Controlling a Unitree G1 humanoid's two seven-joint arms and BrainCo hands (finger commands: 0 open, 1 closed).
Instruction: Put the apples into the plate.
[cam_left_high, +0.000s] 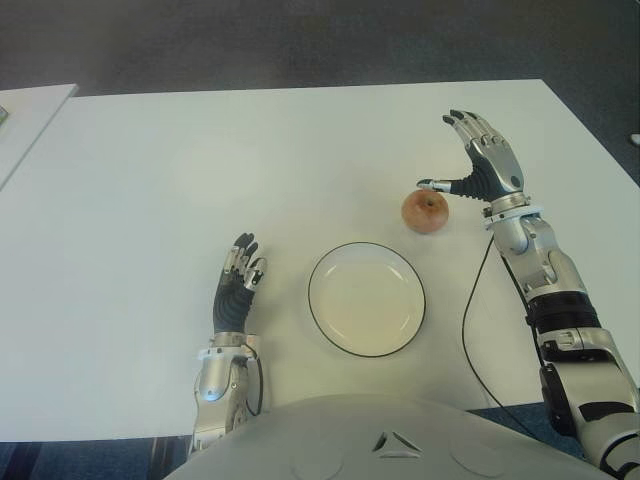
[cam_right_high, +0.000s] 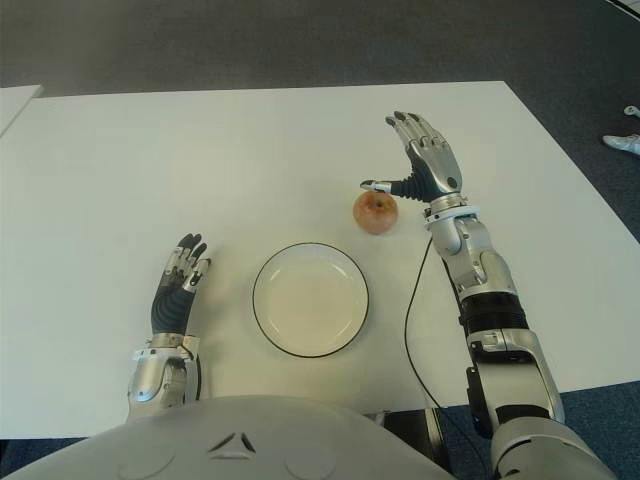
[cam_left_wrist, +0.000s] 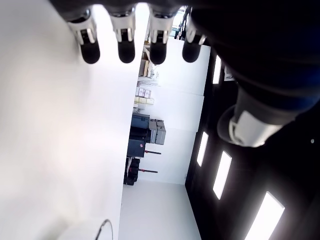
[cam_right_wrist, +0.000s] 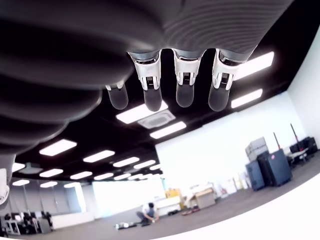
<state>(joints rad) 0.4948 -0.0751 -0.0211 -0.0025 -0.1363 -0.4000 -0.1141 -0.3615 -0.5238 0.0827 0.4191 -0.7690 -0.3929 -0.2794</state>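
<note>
1 apple (cam_left_high: 425, 211) sits on the bench (cam_left_high: 150, 180) at 1 o'clock of the plate (cam_left_high: 366, 298), beside the right hand (cam_left_high: 484, 160) with spread, empty fingers (cam_left_high: 464, 123); firm, round and likely to roll, it probably wants a wrap around its middle, while the left hand (cam_left_high: 236, 290) shows at the plate's 9 o'clock, relaxed.

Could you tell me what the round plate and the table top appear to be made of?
The round white plate with a thin dark rim looks like glazed ceramic or melamine: smooth, faintly shiny. The white table top looks like matte laminate, flat and even, though its core is not visible.

A white table (cam_left_high: 150, 180) stands on dark floor (cam_left_high: 300, 40), with perhaps a second table (cam_left_high: 25, 115) beside it.
</note>
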